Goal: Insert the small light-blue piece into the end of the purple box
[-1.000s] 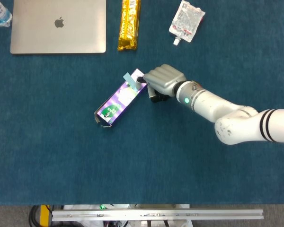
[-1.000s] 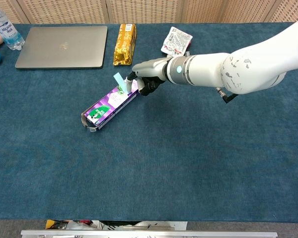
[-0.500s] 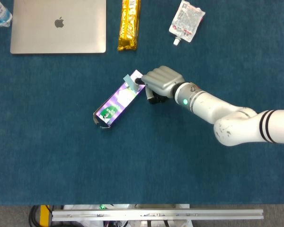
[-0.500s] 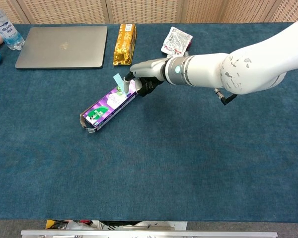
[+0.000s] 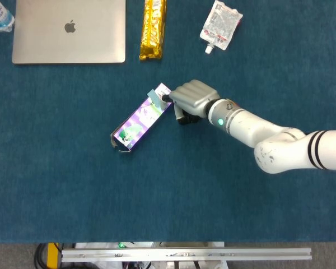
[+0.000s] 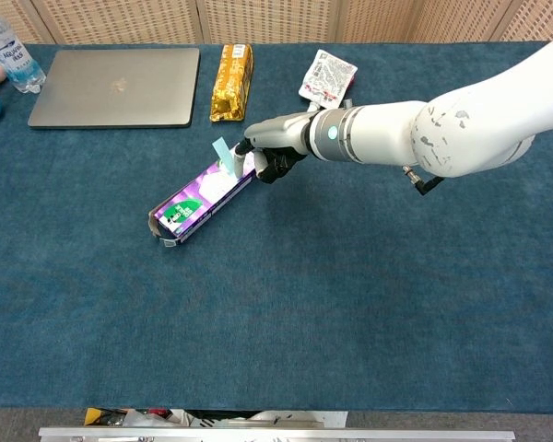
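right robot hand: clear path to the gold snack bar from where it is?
Probably yes. The right robot hand sits at the purple box; only bare cloth lies between it and the gold snack bar.

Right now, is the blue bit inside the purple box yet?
Not yet. The blue piece has reached the box and sticks up at its far end. The right hand is at that end, fingertips against the piece, seemingly working it in. Left to do: push it fully inside. The box's near end still gapes open.
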### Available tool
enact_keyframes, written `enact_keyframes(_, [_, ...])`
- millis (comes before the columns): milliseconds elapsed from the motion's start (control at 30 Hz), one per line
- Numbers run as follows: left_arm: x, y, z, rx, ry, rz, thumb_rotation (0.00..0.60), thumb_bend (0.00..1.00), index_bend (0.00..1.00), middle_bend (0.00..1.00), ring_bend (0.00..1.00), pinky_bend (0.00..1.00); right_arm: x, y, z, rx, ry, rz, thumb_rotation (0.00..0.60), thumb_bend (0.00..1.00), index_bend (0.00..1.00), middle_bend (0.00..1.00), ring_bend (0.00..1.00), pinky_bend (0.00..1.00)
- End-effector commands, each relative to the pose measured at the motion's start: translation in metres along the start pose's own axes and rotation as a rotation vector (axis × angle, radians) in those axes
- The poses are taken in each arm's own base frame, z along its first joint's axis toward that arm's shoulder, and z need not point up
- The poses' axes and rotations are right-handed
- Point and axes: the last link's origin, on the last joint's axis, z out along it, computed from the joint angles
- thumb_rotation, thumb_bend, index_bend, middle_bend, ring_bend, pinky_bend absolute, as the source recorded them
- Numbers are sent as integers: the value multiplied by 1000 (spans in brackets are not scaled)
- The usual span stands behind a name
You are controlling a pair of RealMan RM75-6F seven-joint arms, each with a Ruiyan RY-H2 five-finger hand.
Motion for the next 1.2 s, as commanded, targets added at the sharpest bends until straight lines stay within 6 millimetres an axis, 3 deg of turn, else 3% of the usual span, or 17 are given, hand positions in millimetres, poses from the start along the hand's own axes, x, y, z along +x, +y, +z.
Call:
enact_keyframes(33, [0,0,0,-1,0,1,600,358,190,192,161,121,1,-1,-1,4,4,6,465,1000,285,1000,1000,1000])
enact_keyframes(1200, [0,0,0,4,3,2,600,358,191,192,161,121,1,4,-3,0,9,34,465,1000,285,1000,1000,1000])
